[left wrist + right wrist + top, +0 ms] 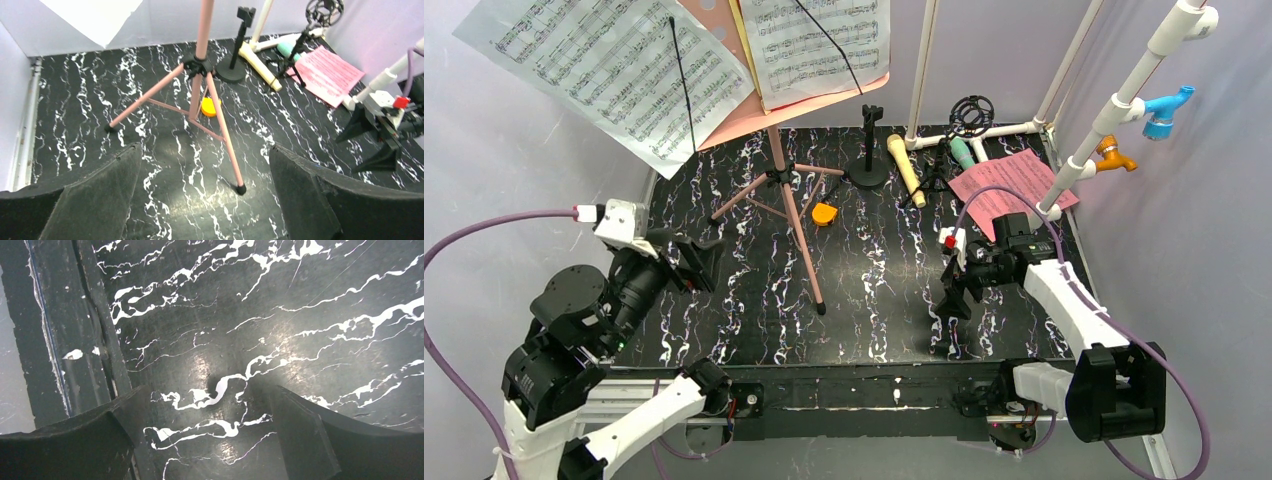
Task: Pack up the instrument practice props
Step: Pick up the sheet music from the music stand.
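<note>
You have the table (874,290) with the tripod (780,178) standing on it. The pink board (744,118) sits atop the tripod and carries white sheets (614,70). Far right of the tripod rises the pipe frame (1080,163), and a pink sheet (1014,185) lies flat at its foot. Your left gripper (702,265) hangs left of the tripod, jaws wide and empty. Your right gripper (957,290) hangs right of it, equally wide and empty. Between the tripod and the pink sheet lie the beige mic (905,168) and teal mic (962,152). An orange piece (824,214) sits just beside the tripod's legs.
</note>
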You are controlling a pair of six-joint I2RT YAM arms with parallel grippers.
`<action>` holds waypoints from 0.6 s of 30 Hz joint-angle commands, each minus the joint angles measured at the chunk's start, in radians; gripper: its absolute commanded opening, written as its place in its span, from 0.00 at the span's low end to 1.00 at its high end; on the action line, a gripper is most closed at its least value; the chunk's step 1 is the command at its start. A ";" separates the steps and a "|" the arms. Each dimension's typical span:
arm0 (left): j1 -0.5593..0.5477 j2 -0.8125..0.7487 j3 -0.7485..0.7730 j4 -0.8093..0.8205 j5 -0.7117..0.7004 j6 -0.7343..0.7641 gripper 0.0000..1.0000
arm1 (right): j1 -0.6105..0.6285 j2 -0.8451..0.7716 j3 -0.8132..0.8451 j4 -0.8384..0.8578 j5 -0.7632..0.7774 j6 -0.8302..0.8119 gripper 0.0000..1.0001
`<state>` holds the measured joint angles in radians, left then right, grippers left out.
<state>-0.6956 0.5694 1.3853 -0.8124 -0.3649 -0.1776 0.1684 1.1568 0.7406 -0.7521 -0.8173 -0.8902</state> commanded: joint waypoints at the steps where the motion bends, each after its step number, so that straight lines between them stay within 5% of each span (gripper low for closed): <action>1: 0.004 0.106 0.097 0.034 -0.085 0.042 0.98 | -0.010 -0.036 0.006 0.041 -0.068 -0.009 0.98; 18: 0.004 0.433 0.520 0.049 -0.240 0.172 0.98 | -0.010 -0.053 -0.001 0.021 -0.049 -0.044 0.98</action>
<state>-0.6956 0.9798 1.8606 -0.7506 -0.5228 -0.0727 0.1627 1.1145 0.7380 -0.7303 -0.8410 -0.9180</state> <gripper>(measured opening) 0.981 0.983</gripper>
